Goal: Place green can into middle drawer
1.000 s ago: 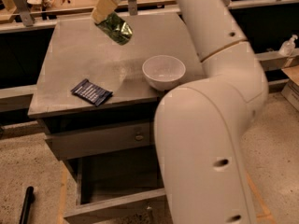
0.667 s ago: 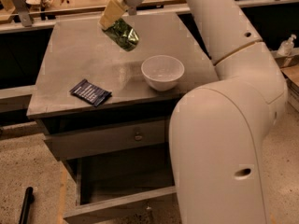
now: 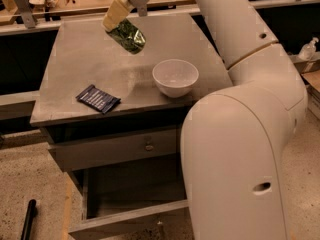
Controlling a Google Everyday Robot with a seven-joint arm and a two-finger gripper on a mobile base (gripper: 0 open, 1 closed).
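My gripper [image 3: 120, 20] is up over the back of the grey cabinet top [image 3: 80, 69], shut on the green can [image 3: 127, 35]. The can hangs tilted from the cream fingers [image 3: 114, 15], clear of the top. The middle drawer [image 3: 127, 199] is pulled open at the bottom of the view, its inside partly covered by my white arm [image 3: 240, 149]. The shut drawer front with a round knob [image 3: 148, 145] is just above it.
A white bowl [image 3: 175, 77] stands on the cabinet top near its front right. A dark blue packet [image 3: 98, 98] lies near the front left edge. A black stick-like thing [image 3: 27, 219] lies on the floor at lower left. A bench runs behind.
The gripper with the green can has shifted slightly right and toward the front over the cabinet top. The arm has swung right, uncovering more of the open drawer.
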